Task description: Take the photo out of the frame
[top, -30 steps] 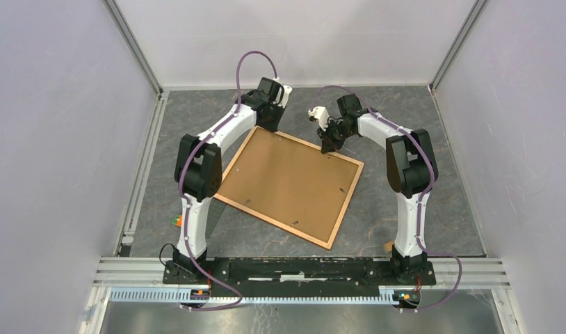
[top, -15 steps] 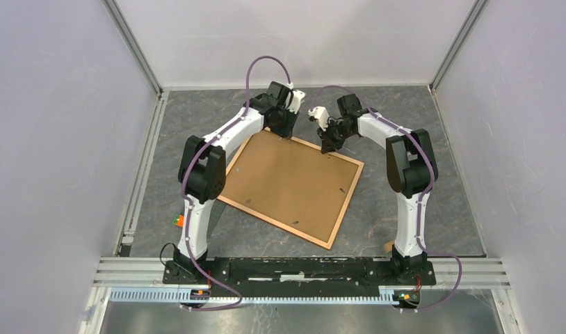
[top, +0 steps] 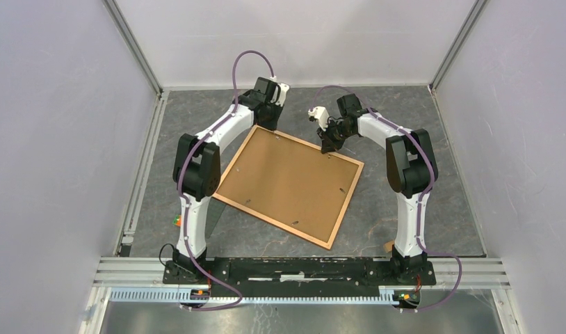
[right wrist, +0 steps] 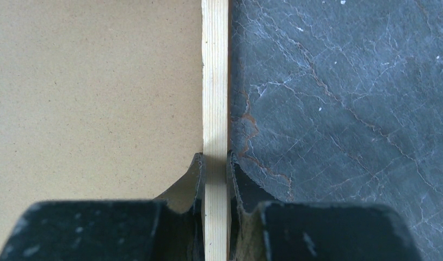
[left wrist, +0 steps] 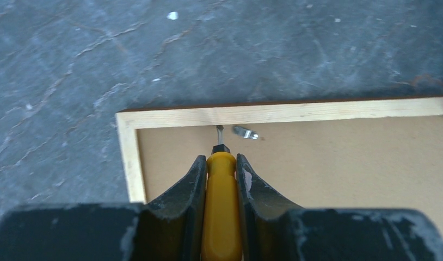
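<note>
Grey marbled tabletop (top: pixel 419 202) carries the frame (top: pixel 287 182) face down, brown backing (right wrist: pixel 94 92) uppermost; its photo is hidden from us. At the frame's far-left corner we note the left gripper (left wrist: pixel 221 159) clenched on a yellow-handled screwdriver (left wrist: pixel 222 206), tip at the border's (left wrist: pixel 274 113) inner edge, just beside a small metal clip (left wrist: pixel 245 132). The right gripper (right wrist: pixel 214 157) clamps the frame's far border.
</note>
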Controlling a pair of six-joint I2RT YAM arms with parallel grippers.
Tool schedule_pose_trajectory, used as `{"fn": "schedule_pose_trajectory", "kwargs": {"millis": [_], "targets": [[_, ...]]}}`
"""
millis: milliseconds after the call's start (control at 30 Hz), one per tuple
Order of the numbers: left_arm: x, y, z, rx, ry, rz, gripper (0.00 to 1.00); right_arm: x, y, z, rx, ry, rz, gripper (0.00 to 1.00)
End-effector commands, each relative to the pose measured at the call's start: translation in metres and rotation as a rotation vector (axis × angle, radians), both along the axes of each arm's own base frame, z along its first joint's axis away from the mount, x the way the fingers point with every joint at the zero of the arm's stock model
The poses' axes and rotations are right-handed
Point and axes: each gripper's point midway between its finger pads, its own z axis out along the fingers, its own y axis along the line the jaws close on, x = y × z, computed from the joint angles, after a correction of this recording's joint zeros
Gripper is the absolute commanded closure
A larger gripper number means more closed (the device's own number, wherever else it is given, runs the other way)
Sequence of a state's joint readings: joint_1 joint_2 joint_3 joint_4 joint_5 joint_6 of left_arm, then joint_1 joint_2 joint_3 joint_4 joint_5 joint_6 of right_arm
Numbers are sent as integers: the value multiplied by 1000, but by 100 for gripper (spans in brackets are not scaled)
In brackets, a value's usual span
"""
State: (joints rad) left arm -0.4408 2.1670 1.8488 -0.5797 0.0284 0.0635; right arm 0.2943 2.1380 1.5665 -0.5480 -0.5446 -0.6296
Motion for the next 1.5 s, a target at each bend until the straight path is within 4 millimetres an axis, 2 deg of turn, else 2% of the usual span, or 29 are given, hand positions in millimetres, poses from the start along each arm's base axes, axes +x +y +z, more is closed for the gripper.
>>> {"fn": "schedule_pose_trajectory", "kwargs": {"millis": [0, 100, 367, 533, 667, 1000, 1167, 1267, 1467], "targets": [[17, 22, 5, 71, -55, 80, 98, -41, 7, -28, -34, 150, 39, 100], [17, 21, 4, 61, -48, 71, 98, -42, 7, -29, -32, 155, 37, 100], [-1, -6, -1, -28, 16, -26, 98, -39, 8, -28, -30, 154, 34, 100], [-3, -18, 12, -94, -9, -61, 98, -41, 8, -30, -30, 162, 34, 100], [-7, -25, 9, -95, 0, -87, 98, -40, 9, -30, -24, 163, 32, 100], [-9, -13, -4, -18, 17, -93, 98, -40, 8, -30, -30, 158, 33, 100], [-25, -13, -5, -4, 55, -156, 98, -38, 8, -30, -32, 154, 31, 100], [-38, -9, -13, 26, 87, -195, 98, -36, 9, -30, -30, 151, 31, 100], [-47, -2, -18, 48, 103, -202, 98, -34, 9, -30, -30, 148, 30, 100]]}}
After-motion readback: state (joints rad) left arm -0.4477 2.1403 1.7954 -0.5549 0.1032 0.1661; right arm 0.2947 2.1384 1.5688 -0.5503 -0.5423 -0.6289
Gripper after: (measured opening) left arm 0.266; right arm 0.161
